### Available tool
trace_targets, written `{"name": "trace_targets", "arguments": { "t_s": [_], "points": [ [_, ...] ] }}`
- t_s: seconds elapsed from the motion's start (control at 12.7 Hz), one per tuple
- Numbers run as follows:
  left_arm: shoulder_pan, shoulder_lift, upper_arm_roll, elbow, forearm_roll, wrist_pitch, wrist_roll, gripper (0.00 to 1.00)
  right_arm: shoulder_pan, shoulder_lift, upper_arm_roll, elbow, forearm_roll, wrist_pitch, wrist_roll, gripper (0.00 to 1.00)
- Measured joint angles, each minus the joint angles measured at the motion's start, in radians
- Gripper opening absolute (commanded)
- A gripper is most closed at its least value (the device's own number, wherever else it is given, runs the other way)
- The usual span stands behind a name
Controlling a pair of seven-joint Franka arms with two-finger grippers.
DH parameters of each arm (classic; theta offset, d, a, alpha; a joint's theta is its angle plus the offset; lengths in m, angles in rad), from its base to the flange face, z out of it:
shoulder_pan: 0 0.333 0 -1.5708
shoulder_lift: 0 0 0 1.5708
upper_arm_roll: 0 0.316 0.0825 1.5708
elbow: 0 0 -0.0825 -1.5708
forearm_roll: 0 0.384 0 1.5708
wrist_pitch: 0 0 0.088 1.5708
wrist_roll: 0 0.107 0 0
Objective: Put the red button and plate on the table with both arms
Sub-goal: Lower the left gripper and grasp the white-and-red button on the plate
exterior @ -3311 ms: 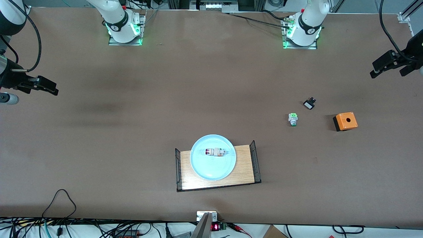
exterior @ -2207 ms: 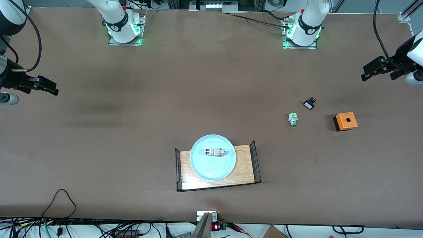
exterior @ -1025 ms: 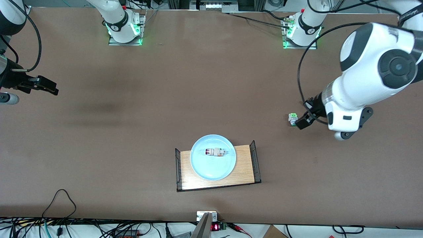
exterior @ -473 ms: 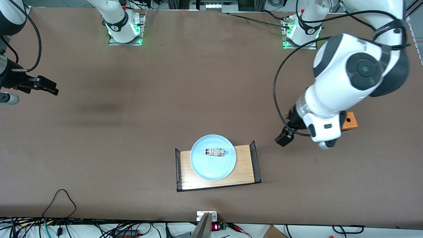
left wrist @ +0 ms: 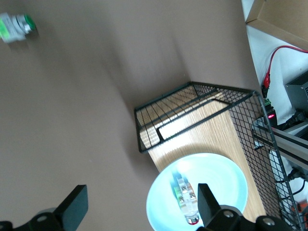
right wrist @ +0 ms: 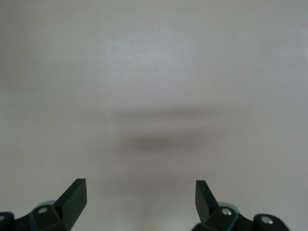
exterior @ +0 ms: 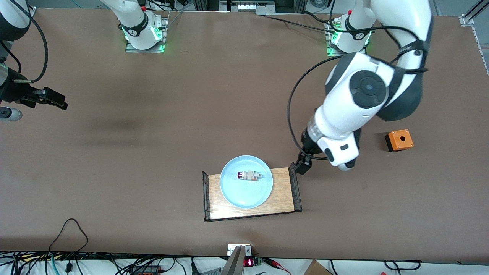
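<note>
Two white arms with black bands at the big brown table (exterior: 153, 126). Starting with the left arm: reaching out from its base and bent low over the table. Left gripper (exterior: 303, 166) up in the air, right over the black mesh end of the small wooden tray (exterior: 284, 193), the end toward the left arm's end of the table. Fingers (left wrist: 74, 204) spread wide apart. Nothing between them, nothing held, not touching the tray that can be seen.

On the tray, the round light-blue plate (exterior: 244, 196), lying flat in the middle of the wood. In the plate, the tiny red button (exterior: 249, 175), lying on its side, dark red cap toward the right arm's end of the table, pale blocky body next to the cap. Both plate and button on the tray, not down on the table yet.

From the left wrist view, looking down on the plate and button between the two black fingers, with the mesh end just beside the plate.

Farther off on the bare table, a small green-capped switch (left wrist: 14, 26). Near the left arm's end of the table, an orange box (exterior: 399, 140) with a hole on top, well apart from the tray.

Right gripper (exterior: 53, 100) waiting over the right arm's end of the table, well apart from the tray. Fingers wide open too, holding nothing, only bare table under them.
</note>
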State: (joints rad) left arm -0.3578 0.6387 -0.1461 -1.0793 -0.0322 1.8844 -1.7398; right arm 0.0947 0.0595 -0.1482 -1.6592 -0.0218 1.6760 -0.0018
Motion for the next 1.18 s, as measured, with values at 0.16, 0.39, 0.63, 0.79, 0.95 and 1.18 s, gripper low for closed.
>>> {"name": "trace_targets", "arguments": {
  "t_s": [0.16, 0.39, 0.63, 0.79, 0.95, 1.18],
  "points": [
    [-0.049, 0.054, 0.03, 0.043, 0.0, 0.042, -0.081, 1.0, 0.0, 0.0, 0.0, 0.0, 0.0, 0.0, 0.0, 1.0],
    [-0.186, 0.175, 0.178, 0.143, 0.0, 0.144, -0.189, 1.0, 0.0, 0.0, 0.0, 0.0, 0.0, 0.0, 0.0, 1.0],
    [-0.249, 0.242, 0.235, 0.176, 0.0, 0.246, -0.237, 1.0, 0.0, 0.0, 0.0, 0.0, 0.0, 0.0, 0.0, 1.0],
    [-0.256, 0.261, 0.238, 0.183, 0.0, 0.277, -0.237, 1.0, 0.0, 0.0, 0.0, 0.0, 0.0, 0.0, 0.0, 1.0],
    [-0.27, 0.283, 0.244, 0.185, 0.0, 0.285, -0.24, 1.0, 0.0, 0.0, 0.0, 0.0, 0.0, -0.001, 0.0, 1.0],
    [-0.301, 0.319, 0.273, 0.187, 0.0, 0.32, -0.253, 1.0, 0.0, 0.0, 0.0, 0.0, 0.0, -0.001, 0.0, 1.0]
  ]
}}
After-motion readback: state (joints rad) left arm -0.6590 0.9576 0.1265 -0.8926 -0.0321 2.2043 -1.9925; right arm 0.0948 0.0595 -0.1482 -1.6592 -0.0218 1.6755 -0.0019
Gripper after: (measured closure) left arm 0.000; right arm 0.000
